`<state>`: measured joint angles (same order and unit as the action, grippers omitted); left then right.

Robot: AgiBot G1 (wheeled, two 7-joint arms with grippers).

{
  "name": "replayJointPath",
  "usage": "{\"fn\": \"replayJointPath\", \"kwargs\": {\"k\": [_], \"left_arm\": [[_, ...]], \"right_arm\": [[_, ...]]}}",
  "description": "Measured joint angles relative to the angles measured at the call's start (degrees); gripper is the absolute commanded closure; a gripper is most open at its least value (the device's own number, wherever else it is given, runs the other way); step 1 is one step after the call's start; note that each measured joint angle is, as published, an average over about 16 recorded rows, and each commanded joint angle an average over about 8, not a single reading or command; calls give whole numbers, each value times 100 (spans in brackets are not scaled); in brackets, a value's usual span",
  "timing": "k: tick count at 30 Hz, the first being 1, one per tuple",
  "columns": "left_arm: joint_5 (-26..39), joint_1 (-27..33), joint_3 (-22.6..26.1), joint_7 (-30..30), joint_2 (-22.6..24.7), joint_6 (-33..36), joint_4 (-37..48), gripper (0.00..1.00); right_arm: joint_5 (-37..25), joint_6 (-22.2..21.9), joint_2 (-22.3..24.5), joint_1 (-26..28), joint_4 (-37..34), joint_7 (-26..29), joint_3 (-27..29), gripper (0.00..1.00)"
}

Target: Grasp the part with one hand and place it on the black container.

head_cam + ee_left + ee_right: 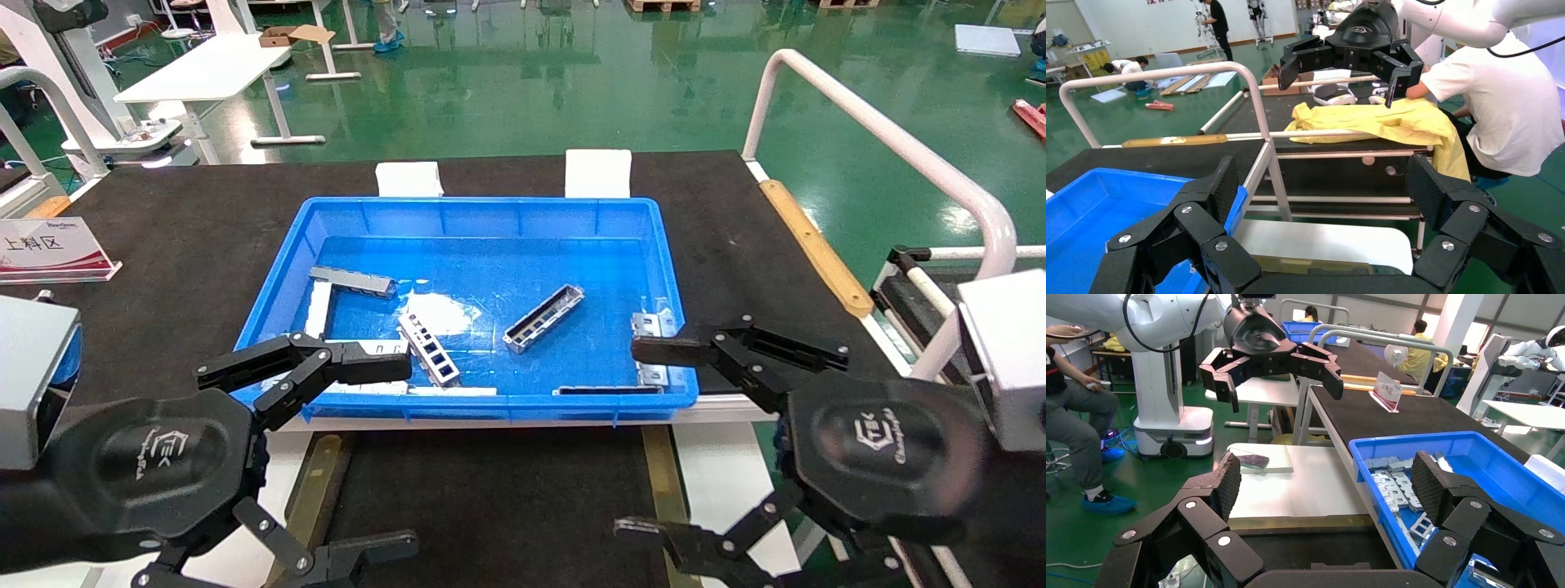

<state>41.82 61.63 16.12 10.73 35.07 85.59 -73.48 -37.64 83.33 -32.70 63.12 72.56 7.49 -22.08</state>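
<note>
The part (544,318), a silver-grey trough-shaped strip with cut-outs, lies slantwise on the floor of the blue bin (490,204), near its middle. The black container (490,506), a flat matte black surface with olive-tan side strips, lies in front of the bin; it also shows in the right wrist view (1309,548). My left gripper (409,453) is open and empty over the container's left side, at the bin's front left corner; its wrist view (1324,184) shows nothing between the pads. My right gripper (629,441) is open and empty at the bin's front right corner, likewise in its wrist view (1327,478).
The bin also holds a ladder-like strip (429,349), a grey strip (353,282), pale flat strips (319,309), a bracket (651,325) and a dark strip (609,390). A sign (49,249) stands at the left. A white rail (882,139) borders the right side.
</note>
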Motion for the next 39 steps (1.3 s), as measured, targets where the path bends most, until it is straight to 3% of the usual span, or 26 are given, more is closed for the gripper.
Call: {"fn": "replayJointPath", "kwargs": {"k": [29,39], "left_arm": [[60,14,9,-29,18,-47,14,0],[486,176,156,-95,331,-478,162,0]], "right_arm": [[0,0,0,0,0,0,0,0],[0,1,0,1,-1,-1,-1,0]]}}
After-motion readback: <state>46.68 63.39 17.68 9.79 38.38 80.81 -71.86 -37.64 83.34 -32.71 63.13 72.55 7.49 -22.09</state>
